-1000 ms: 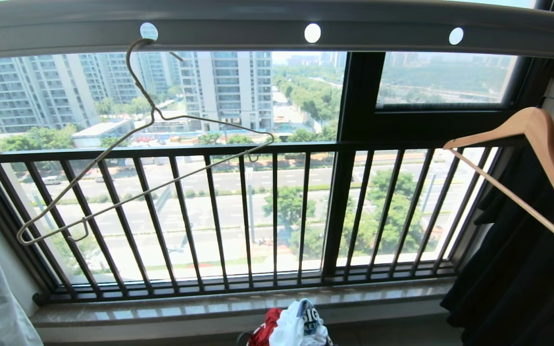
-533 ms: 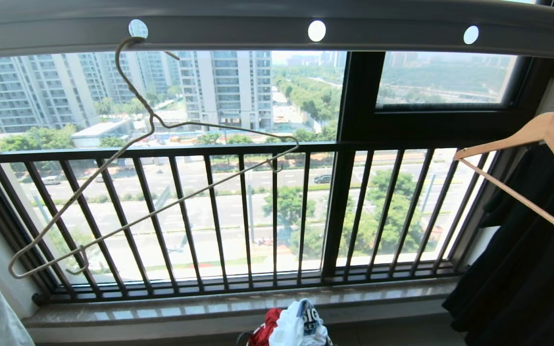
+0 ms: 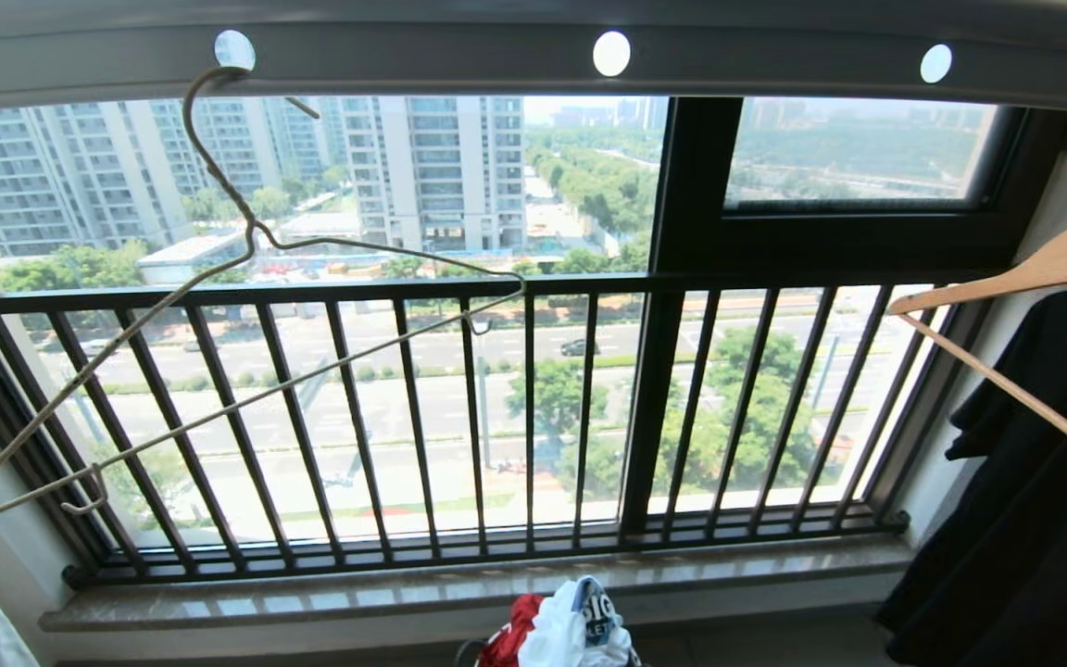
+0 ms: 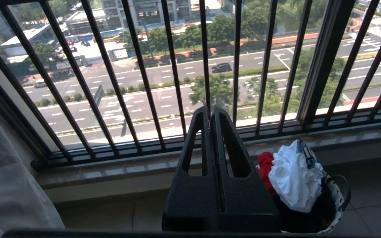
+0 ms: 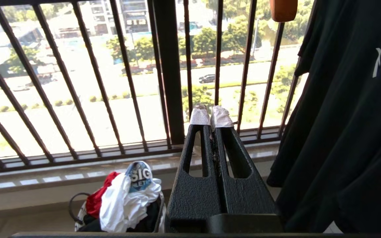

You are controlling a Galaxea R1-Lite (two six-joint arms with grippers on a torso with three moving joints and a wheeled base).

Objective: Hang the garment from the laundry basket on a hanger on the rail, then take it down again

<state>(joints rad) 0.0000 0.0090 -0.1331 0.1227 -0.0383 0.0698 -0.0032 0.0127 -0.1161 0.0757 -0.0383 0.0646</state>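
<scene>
Head view: hanger (image 3: 219, 333) bare on rail (image 3: 459, 60); garment (image 3: 571, 635) in laundry basket (image 4: 337, 201); both tools pressed together, empty.

Closed left tool (image 4: 211, 110) beside laundry basket (image 4: 334, 198)

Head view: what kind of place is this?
Likely a high-rise apartment's enclosed laundry balcony: a drying rail with a wire hanger, a barred balcony railing over streets far below, and a laundry basket of clothes.

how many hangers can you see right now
2. A thin wire hanger hangs empty from the rail on the left; a thick wooden hanger hangs empty in front of a black garment at the right edge. More may hang out of view.
</scene>
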